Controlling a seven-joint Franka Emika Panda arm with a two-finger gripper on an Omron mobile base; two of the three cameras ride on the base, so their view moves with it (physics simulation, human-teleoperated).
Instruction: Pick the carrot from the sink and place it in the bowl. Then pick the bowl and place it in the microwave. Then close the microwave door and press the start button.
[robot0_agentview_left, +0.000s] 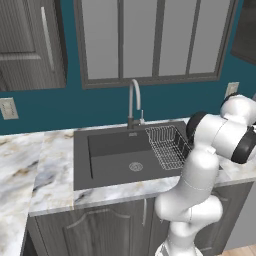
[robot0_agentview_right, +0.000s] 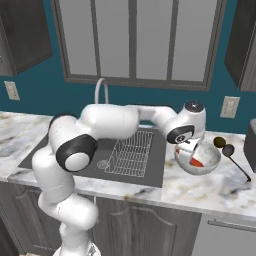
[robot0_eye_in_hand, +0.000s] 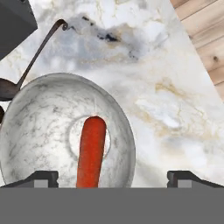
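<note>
The orange-red carrot (robot0_eye_in_hand: 92, 151) lies in the bottom of the marbled bowl (robot0_eye_in_hand: 30, 127), which stands on the counter right of the sink (robot0_agentview_right: 152, 160). My gripper (robot0_eye_in_hand: 113, 178) hangs just above the bowl, open. Its fingertips (robot0_eye_in_hand: 41, 177) stand wide apart on either side of the carrot and do not touch it. From the right base view, the gripper (robot0_agentview_right: 189, 150) points down into the bowl (robot0_agentview_right: 212, 159), with the carrot (robot0_agentview_right: 197, 162) showing red inside. A dark box corner (robot0_agentview_right: 250, 145) sits at the counter's right end; I cannot tell whether it is the microwave.
A wire rack (robot0_agentview_right: 130, 152) fills the sink's right half, and the curved faucet (robot0_agentview_left: 134, 100) rises behind the basin (robot0_agentview_left: 120, 155). A dark ladle and a small round dark thing lie on the marble right of the bowl. The counter's front edge and wooden floor (robot0_eye_in_hand: 205, 39) are close by.
</note>
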